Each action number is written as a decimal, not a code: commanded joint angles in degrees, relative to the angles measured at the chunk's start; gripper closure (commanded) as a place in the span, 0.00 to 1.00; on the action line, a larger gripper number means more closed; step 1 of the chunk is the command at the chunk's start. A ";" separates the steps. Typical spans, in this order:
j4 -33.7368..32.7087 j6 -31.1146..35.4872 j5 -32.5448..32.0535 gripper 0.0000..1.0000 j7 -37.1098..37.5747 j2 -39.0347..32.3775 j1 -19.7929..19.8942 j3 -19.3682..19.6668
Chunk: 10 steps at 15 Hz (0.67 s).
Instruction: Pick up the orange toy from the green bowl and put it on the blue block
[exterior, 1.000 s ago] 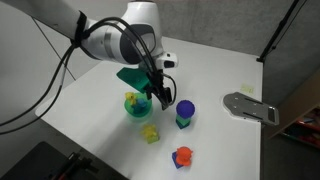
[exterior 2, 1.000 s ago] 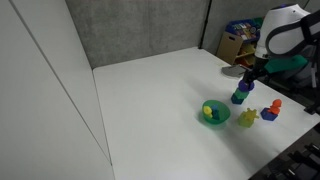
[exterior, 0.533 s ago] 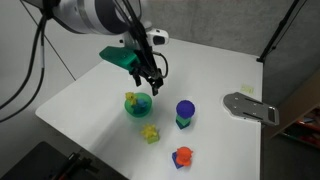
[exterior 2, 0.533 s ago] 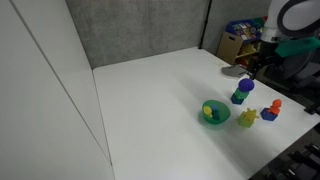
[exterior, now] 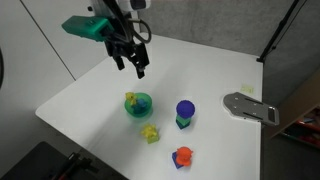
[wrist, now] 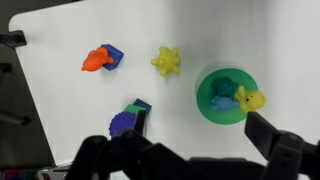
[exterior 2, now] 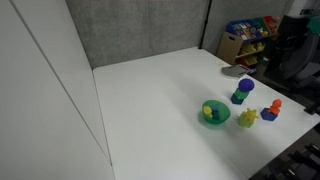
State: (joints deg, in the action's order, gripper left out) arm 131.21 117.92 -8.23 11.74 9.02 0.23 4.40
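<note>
The orange toy [wrist: 94, 61] rests on the blue block [wrist: 114, 53], away from the green bowl [wrist: 213, 88]; both also show in an exterior view [exterior: 182, 154]. The green bowl [exterior: 139, 106] holds a yellow toy [wrist: 250, 99] and a small blue toy. My gripper [exterior: 131, 64] is open and empty, raised well above the table and behind the bowl. In the wrist view its fingers [wrist: 172, 132] frame the bottom edge, above bare table between the bowl and the purple-topped object.
A blue round-topped object on a green base [exterior: 185, 113] stands beside the bowl. A yellow star toy [exterior: 151, 133] lies between the bowl and the block. A grey flat object [exterior: 250, 106] sits near the table's far side. Shelves with boxes [exterior 2: 245, 38] stand beyond the table.
My gripper has risen from just above the bowl and the purple-topped object and moved back, away from the toys. The toys have not moved.
</note>
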 commanded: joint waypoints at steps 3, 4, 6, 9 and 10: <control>5.30 -2.94 5.28 0.00 -6.68 12.66 0.42 -1.17; 5.72 -3.35 5.97 0.00 -7.14 14.27 0.39 -1.24; 6.18 -4.62 7.22 0.00 -7.43 17.23 0.43 -1.43; 6.36 -6.28 8.23 0.00 -6.19 20.59 0.65 -2.02; 6.38 -6.73 8.45 0.00 -6.16 21.39 0.70 -2.08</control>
State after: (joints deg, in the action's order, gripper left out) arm 136.60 112.79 -1.18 6.11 26.86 0.22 3.04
